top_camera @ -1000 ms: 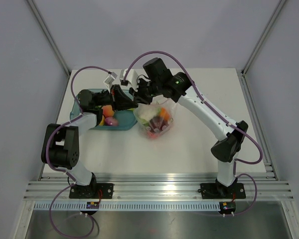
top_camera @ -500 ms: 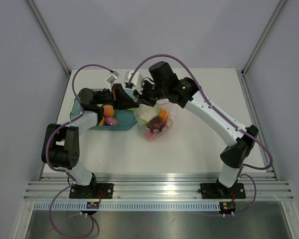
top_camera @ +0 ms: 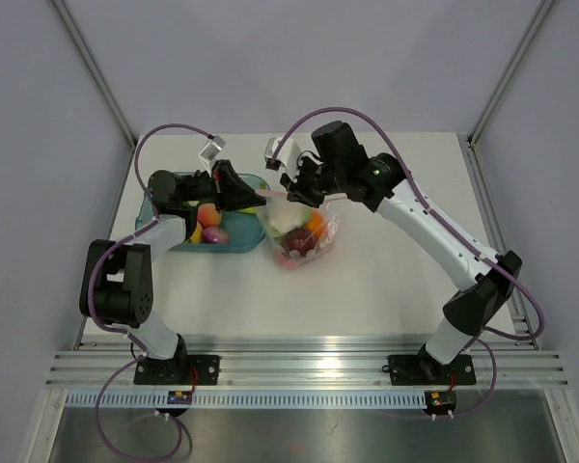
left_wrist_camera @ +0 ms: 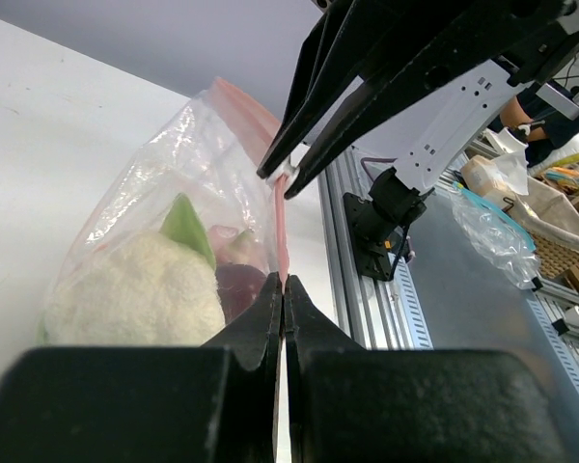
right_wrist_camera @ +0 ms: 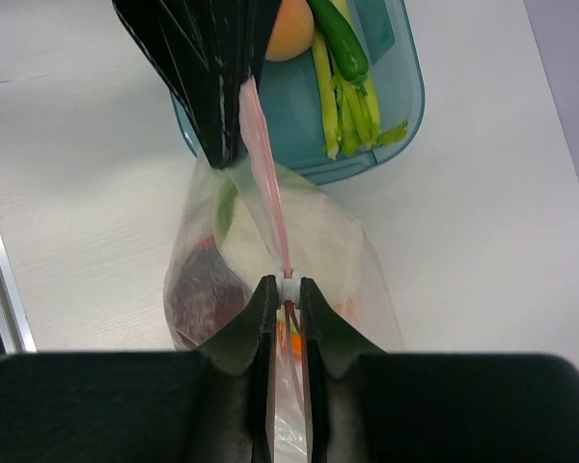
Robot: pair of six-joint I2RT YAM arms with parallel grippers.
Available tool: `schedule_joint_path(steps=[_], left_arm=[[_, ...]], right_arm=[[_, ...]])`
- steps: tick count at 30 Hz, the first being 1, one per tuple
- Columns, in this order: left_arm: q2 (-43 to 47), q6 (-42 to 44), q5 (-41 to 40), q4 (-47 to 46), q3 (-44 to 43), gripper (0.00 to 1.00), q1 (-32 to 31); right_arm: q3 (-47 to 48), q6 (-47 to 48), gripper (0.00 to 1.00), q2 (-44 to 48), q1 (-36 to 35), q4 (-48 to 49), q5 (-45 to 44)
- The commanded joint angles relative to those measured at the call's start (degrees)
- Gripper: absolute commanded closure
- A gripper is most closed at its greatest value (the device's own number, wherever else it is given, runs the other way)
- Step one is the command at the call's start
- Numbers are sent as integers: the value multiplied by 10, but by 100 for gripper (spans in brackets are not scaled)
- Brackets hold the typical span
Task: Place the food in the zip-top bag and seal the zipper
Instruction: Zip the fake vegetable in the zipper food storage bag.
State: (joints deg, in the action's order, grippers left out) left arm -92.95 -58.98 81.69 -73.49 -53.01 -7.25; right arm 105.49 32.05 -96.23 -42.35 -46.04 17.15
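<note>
Left tool [left_wrist_camera: 284, 289] and right tool [right_wrist_camera: 287, 289] pinch the taut pink zipper [right_wrist_camera: 262, 164] of the clear bag [left_wrist_camera: 145, 193].

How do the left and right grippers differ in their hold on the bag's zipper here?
The left gripper pinches the bare pink zipper toward its tray-side end, jaws fully shut. The right gripper clamps the small white slider farther along, jaws slightly apart. The left gripper sits toward the teal tray; the right gripper sits over the zip-top bag. Both hold the same strip, stretched straight between them.
</note>
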Motion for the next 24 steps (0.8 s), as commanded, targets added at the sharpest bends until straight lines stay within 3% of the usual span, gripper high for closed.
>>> schedule_joint_path(steps=[1, 10, 16, 24], left_arm=[[11, -3, -16, -219, -24, 100, 24], [10, -3, -24, -219, -26, 100, 42], [11, -3, -22, -219, -20, 100, 51], [13, -3, -20, -219, -17, 100, 51]], right_arm=[[-26, -6, 100, 50, 36, -27, -41], [-135, -31, 100, 132, 82, -9, -72], [-257, -79, 100, 219, 98, 21, -106], [-331, -105, 100, 298, 101, 26, -140]])
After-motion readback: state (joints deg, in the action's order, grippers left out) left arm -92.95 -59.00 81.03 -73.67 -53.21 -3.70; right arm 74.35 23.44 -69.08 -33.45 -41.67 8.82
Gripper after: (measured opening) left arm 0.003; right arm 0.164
